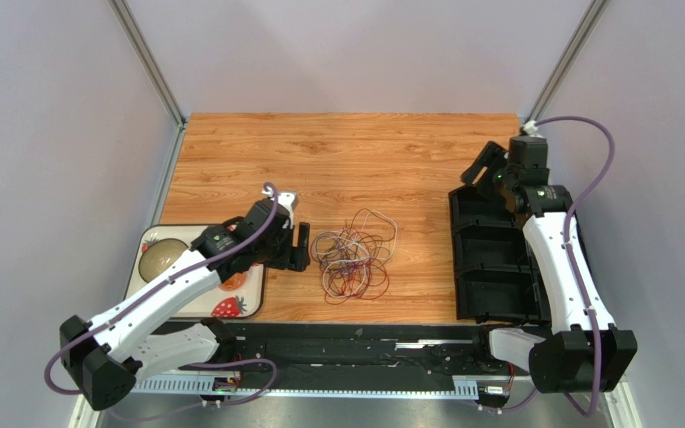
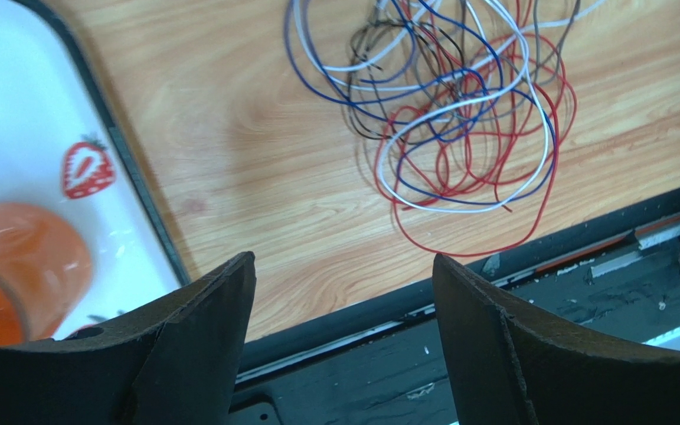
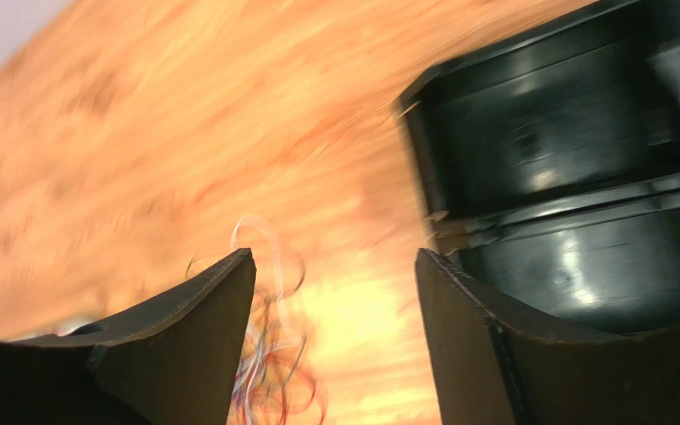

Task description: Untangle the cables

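Top external view shows the cables [image 1: 352, 254] lying in one messy pile near the middle of the wooden table [image 1: 346, 160], closer to the near edge. They are thin wires in red, white, blue, grey and dark colours. They loop over and under each other, so they are still tangled.

Left wrist view shows the same cables [image 2: 459, 115] flat on the wood, with a big red loop on the outside of the pile.

Just to the left of the pile is the left gripper [image 1: 300, 247]. Its two fingers are spread apart and nothing is between them. It does not touch the wires. In its own camera the left gripper [image 2: 343, 274] has only wood and the black table edge between its fingers.

Behind that gripper lies a white tray [image 1: 176, 228] with strawberry pictures on it. A round bowl [image 1: 160, 259] sits in the tray.

Far off on the right side is a long black bin [image 1: 489, 267] with a few empty compartments inside it. The right gripper [image 1: 489, 165] is up over the far end of the bin, well apart from the wires. Right wrist view is blurry, but the right gripper [image 3: 335, 266] has its fingers apart and holds nothing.
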### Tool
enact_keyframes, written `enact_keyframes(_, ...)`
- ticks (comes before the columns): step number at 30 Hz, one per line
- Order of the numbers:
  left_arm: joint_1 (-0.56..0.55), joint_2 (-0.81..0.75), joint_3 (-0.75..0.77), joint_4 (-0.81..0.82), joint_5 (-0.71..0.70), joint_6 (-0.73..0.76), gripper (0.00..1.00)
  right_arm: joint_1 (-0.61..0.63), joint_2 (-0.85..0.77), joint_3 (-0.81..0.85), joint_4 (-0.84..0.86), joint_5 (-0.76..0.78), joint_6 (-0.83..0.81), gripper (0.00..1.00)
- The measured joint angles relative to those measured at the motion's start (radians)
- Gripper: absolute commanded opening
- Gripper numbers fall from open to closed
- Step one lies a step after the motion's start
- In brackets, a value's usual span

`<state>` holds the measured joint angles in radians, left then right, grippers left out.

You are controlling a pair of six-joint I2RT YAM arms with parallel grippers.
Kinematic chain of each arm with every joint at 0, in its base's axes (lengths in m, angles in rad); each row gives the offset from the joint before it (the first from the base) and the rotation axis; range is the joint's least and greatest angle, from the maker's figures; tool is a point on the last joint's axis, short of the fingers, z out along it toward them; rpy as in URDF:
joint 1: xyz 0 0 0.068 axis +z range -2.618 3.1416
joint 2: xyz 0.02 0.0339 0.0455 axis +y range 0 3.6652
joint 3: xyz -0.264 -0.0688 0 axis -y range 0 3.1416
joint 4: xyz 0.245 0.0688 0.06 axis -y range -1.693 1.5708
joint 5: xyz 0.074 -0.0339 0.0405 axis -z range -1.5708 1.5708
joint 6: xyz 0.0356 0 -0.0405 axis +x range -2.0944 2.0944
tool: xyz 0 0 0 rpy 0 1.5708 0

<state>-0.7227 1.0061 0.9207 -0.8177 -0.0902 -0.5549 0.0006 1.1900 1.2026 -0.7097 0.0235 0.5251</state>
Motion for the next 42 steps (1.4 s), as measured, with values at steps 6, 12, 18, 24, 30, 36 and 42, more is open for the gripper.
enact_keyframes(6,-0.12,0.128,-0.047,0.124,0.019,-0.068,0.77,0.183,-0.074,-0.086,-0.016,-0.089,-0.001,0.69)
enact_keyframes(12,-0.195,0.257,-0.047,0.251,0.039,-0.114,0.75,0.289,-0.093,-0.207,0.012,-0.15,0.011,0.66)
enact_keyframes(18,-0.229,0.358,-0.041,0.348,0.064,-0.155,0.74,0.362,-0.002,-0.27,0.05,-0.167,0.024,0.65)
enact_keyframes(24,-0.239,0.455,0.012,0.395,0.073,-0.178,0.7,0.407,0.103,-0.274,0.114,-0.18,0.027,0.63)
enact_keyframes(30,-0.24,0.553,0.093,0.4,0.071,-0.182,0.65,0.417,0.183,-0.274,0.15,-0.194,0.023,0.62)
enact_keyframes(36,-0.24,0.617,0.103,0.398,0.072,-0.192,0.35,0.418,0.238,-0.274,0.178,-0.199,0.012,0.55)
enact_keyframes(42,-0.241,0.678,0.14,0.391,0.078,-0.19,0.08,0.418,0.303,-0.274,0.201,-0.217,0.002,0.42)
